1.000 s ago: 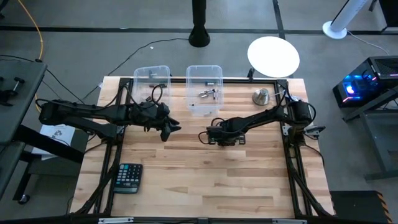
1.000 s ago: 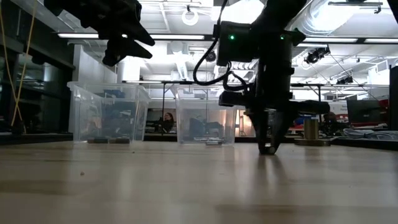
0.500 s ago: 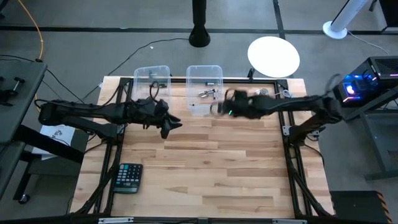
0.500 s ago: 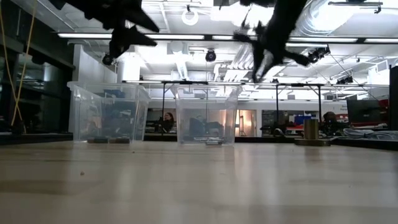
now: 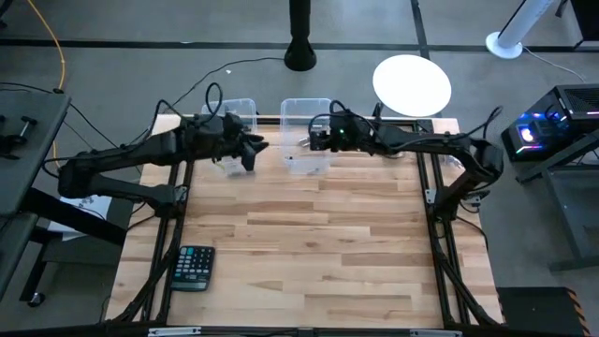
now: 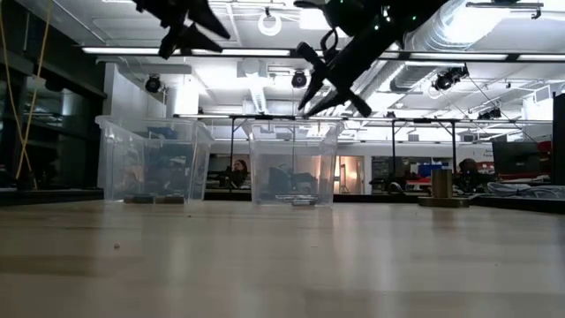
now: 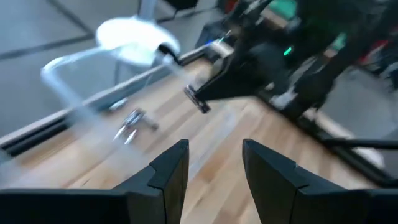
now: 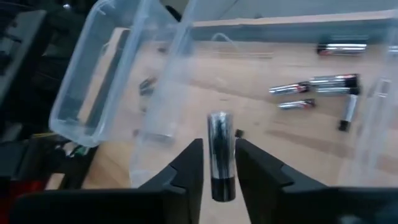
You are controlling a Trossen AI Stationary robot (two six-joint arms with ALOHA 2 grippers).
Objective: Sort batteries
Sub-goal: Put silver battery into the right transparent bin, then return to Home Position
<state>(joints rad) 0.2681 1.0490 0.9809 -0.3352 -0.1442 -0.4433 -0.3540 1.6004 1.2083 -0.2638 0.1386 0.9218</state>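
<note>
Far left on the wooden table [image 5: 309, 243], near the front corner: black calculator [image 5: 194, 267], well clear of both arms.

Left gripper [image 5: 251, 150] is up in the air at the right edge of the left clear bin [image 5: 230, 110], on the side facing the right bin. Left wrist view: its two dark fingers [image 7: 168, 171] stand spread with bare wood showing in the gap, nothing between them. The low view shows it high above the bins.

Left clear bin holds a few dark batteries on its floor, seen through the wall in the low view [image 6: 154, 199].

Right clear bin [image 5: 307, 108] sits just beside the left one. Silvery batteries [image 8: 311, 87] lie scattered on its floor, one dark-ended cell apart near the back wall.

Right gripper [image 5: 321, 138] hangs over the right clear bin, arm reaching in from the right side of the table. Right wrist view: its fingers pinch one silvery-grey battery [image 8: 219, 152], held upright and sticking out past the tips, directly over the bin interior.

Farther right, beyond the table edge, a round white disc [image 5: 412, 84] sits raised above the floor.
</note>
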